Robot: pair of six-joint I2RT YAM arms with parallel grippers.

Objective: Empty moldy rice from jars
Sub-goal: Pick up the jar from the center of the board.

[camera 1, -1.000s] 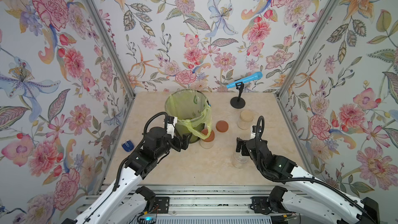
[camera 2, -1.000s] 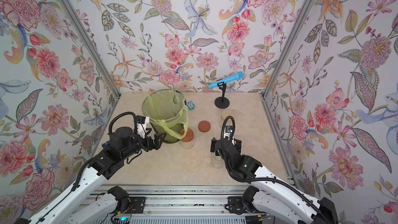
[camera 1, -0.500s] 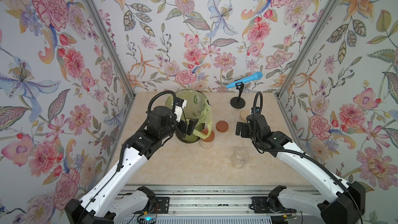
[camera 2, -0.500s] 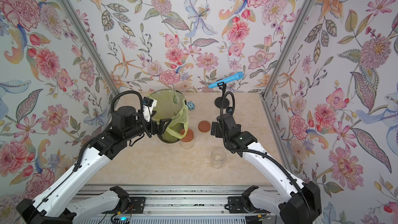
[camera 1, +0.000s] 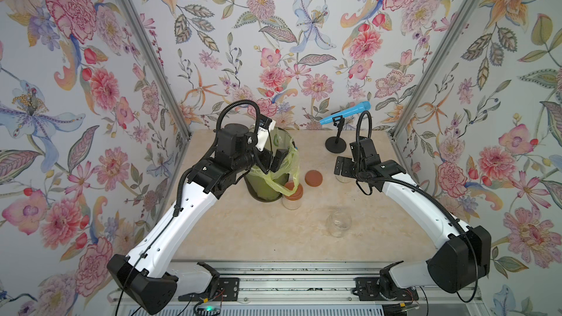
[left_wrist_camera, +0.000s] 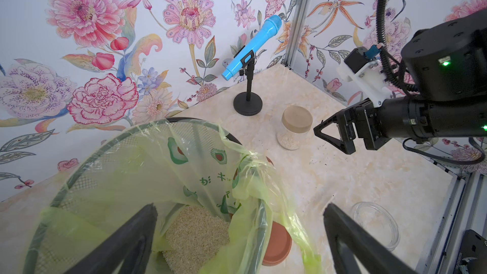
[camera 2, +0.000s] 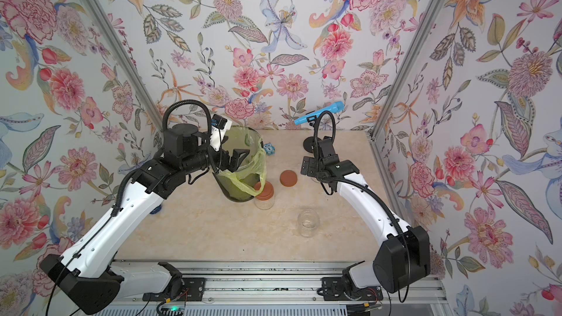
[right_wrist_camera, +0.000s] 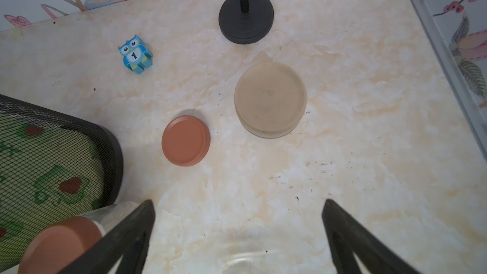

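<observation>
- Floral wallpaper (camera 1: 273,41) in pinks, blues and greens closes in three sides of a beige, marble-patterned desk (camera 1: 243,238).
- The moldy rice (left_wrist_camera: 195,230) lies as a pale beige, fine-grained heap at the bottom of the bin (camera 2: 237,189). The bin is a dark wire-mesh cylinder lined with a thin, crinkled yellow-green bag (left_wrist_camera: 189,159).
- More of the same grain fills the lower part of the beige-lidded jar (left_wrist_camera: 295,127), a squat, clear, round pot with a flat matte cap. It stands toward the back of the desk.
- The brown-lidded jar (camera 1: 292,196) stands closed just beside the bin, under a hanging flap of the bag.
- The open jar (camera 1: 338,224) is clear and lidless, looks empty, and stands apart nearer the front edge.
- A loose reddish-brown lid (camera 1: 313,177), round and smooth, lies flat between the bin and the beige-lidded jar.
- The bag is printed with avocado halves and green characters that I cannot read.
- A blue owl block (right_wrist_camera: 135,54) bears a black "1".
- The left claw (left_wrist_camera: 239,206) hangs over the bin's mouth, spread apart and holding nothing.
- The right claw (right_wrist_camera: 237,202) is spread wide and empty, with the beige-lidded jar just ahead of its tips.
- A blue toy microphone (camera 1: 345,113) sits tilted on a black stand.
</observation>
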